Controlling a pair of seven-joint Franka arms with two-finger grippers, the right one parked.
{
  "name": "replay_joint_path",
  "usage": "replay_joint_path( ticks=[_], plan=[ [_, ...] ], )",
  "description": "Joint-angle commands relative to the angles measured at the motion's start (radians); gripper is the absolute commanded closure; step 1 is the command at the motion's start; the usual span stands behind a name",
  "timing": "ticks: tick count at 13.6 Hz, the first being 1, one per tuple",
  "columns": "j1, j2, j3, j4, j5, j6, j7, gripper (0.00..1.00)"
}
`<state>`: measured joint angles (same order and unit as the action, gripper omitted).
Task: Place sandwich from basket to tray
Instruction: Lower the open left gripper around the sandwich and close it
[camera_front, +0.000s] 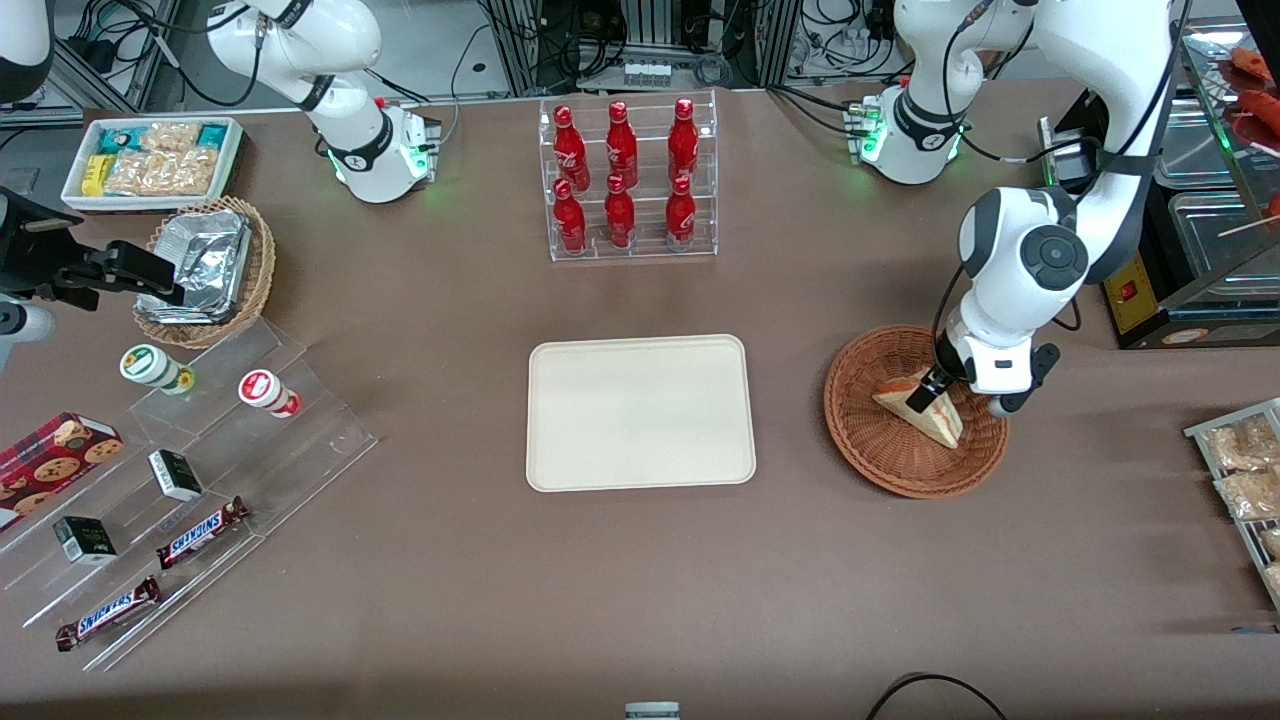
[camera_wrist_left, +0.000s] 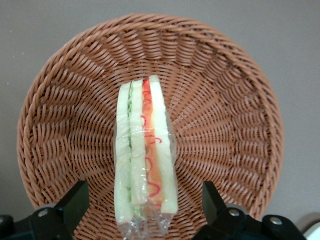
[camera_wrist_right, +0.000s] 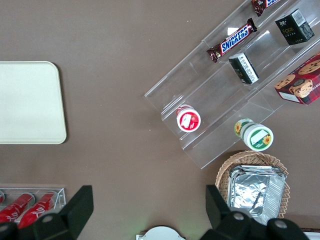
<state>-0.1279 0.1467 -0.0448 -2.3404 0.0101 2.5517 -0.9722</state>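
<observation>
Now your hand (camera_front: 928, 392) is hovering spread wide over the sandwich (camera_front: 925, 407), fingers (camera_wrist_left: 75, 205) straddling it without touching. The sandwich is sitting on edge in the basket (camera_wrist_left: 225, 100), plastic-wrapped, showing pale bread with green and red filling stripes. The tray (camera_front: 640, 412) is lying well apart on the table (camera_front: 450, 560).

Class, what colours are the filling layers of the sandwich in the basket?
Red and green, clearest in the left wrist view of the sandwich.

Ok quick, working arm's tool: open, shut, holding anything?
Left tool: open, hovering over the round reddish-brown wicker basket, its fingers either side of the plastic-wrapped triangular white-bread sandwich, not closed on it.
</observation>
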Motion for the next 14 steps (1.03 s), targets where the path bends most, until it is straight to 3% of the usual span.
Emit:
replay_joint_path(
  ticks=[1, 3, 4, 5, 6, 9, 12, 14],
  plan=[
    [-0.002, 0.017, 0.000, -0.056, 0.001, 0.102, -0.023, 0.00],
    [-0.004, 0.046, 0.000, -0.057, 0.001, 0.124, -0.031, 0.01],
    [-0.004, 0.053, 0.000, -0.054, 0.001, 0.130, -0.036, 0.17],
    [-0.004, 0.051, 0.000, -0.048, 0.001, 0.127, -0.055, 0.64],
    [-0.004, 0.050, 0.000, -0.045, 0.001, 0.121, -0.060, 0.96],
    [-0.004, 0.009, 0.000, -0.022, 0.004, 0.076, -0.046, 1.00],
    [-0.004, -0.080, -0.030, 0.115, 0.014, -0.243, 0.012, 1.00],
    [-0.004, -0.078, -0.099, 0.301, 0.016, -0.455, 0.044, 1.00]
  ],
)
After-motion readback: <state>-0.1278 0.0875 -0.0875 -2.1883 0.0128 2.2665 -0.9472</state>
